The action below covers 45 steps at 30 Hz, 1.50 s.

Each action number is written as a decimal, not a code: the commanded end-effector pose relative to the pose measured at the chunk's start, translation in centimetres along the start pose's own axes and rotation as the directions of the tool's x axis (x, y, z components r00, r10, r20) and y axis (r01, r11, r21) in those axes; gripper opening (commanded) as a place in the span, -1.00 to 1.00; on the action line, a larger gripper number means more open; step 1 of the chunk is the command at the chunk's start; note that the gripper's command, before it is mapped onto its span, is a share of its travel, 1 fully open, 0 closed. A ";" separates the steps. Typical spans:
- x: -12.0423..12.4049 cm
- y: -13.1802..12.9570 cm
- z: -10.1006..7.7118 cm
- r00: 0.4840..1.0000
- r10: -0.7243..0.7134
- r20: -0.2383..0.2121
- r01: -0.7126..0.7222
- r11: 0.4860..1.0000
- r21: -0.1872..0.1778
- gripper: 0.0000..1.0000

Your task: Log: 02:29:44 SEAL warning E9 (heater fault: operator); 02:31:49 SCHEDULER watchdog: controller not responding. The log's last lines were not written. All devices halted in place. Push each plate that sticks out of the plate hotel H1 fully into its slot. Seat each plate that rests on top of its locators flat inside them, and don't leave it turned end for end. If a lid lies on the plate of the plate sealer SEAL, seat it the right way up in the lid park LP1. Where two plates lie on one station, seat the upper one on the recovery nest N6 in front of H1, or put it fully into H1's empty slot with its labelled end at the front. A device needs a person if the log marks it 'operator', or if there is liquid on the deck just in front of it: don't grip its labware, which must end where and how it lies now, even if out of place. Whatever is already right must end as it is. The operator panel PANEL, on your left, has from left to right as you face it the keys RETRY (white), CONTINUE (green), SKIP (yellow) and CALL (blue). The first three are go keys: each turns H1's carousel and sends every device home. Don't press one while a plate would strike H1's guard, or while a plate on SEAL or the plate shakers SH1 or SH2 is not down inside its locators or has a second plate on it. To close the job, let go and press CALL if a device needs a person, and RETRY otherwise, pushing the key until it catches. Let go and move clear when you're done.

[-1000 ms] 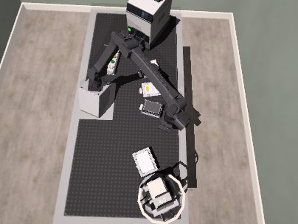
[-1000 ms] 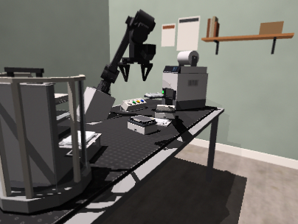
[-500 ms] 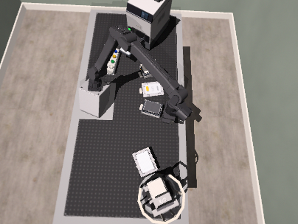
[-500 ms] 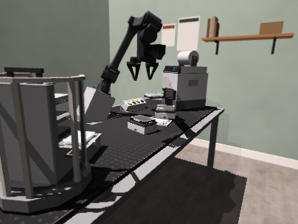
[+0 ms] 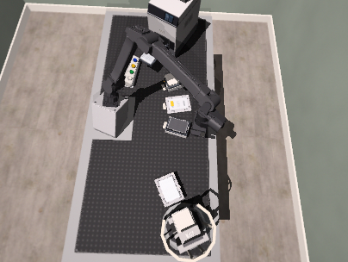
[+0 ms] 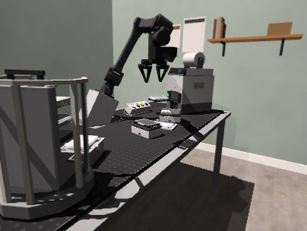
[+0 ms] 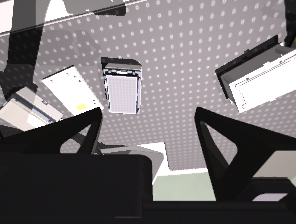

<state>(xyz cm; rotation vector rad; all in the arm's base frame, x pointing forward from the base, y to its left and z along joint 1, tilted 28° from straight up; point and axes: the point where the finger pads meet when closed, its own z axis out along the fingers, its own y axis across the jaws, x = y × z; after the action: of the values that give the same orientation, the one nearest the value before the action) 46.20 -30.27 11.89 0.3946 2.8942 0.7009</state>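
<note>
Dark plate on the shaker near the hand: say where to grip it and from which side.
Grip the dark plate across its two long edges, coming straight down from above with the open hand. It is a flat rectangle raised on its station, and the ends appear fairly free, while a neighbour sits beside one long side.

The single arm (image 5: 181,71) rises from its pedestal and reaches far out in a long diagonal, with the elbow high and the forearm bent down at the wrist (image 6: 159,36). The gripper (image 6: 153,74) hangs well above the bench and points downward. Its jaws stand wide apart, and nothing is between the two dark fingers
</note>
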 end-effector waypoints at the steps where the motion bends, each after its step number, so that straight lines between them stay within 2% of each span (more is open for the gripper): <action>1: -0.8 2.7 -1.7 0.999 -0.018 0.039 0.017 1.000 0.022 1.00; 9: -0.9 4.7 -1.8 0.999 -0.020 0.043 0.019 1.000 0.022 1.00; 10: -1.6 5.1 -2.6 0.998 -0.031 0.062 0.029 0.999 0.032 1.00; 11: -0.8 5.3 -1.7 0.999 -0.019 0.041 0.018 1.000 0.022 1.00; 12: -0.7 5.7 -1.6 0.999 -0.016 0.037 0.015 1.000 0.019 1.00; 17: -1.0 7.4 -1.9 0.999 -0.023 0.049 0.022 0.999 0.023 1.00; 26: -0.6 9.7 -1.5 0.999 -0.017 0.038 0.016 1.000 0.018 1.00; 27: -1.9 10.4 -3.0 0.997 -0.036 0.072 0.034 0.999 0.031 1.00; 30: -0.6 11.0 -1.6 0.999 -0.018 0.040 0.017 1.000 0.018 1.00; 33: -1.2 11.8 -2.3 0.998 -0.027 0.057 0.026 0.999 0.023 1.00; 34: -0.5 11.9 -1.5 0.996 -0.074 0.041 0.073 0.997 0.020 1.00; 41: 0.5 14.0 -1.4 0.953 -0.301 0.035 0.301 0.953 0.025 1.00; 43: 0.5 14.0 -1.4 0.953 -0.301 0.035 0.301 0.953 0.025 1.00; 44: -0.4 14.7 -2.7 0.935 -0.349 0.059 0.347 0.937 0.044 1.00; 45: 0.8 14.6 -1.4 0.930 -0.365 0.034 0.364 0.931 0.028 1.00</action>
<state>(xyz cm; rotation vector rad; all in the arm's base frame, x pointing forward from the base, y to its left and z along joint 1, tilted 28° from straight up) 48.09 -19.06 17.63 0.0558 2.8804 0.6536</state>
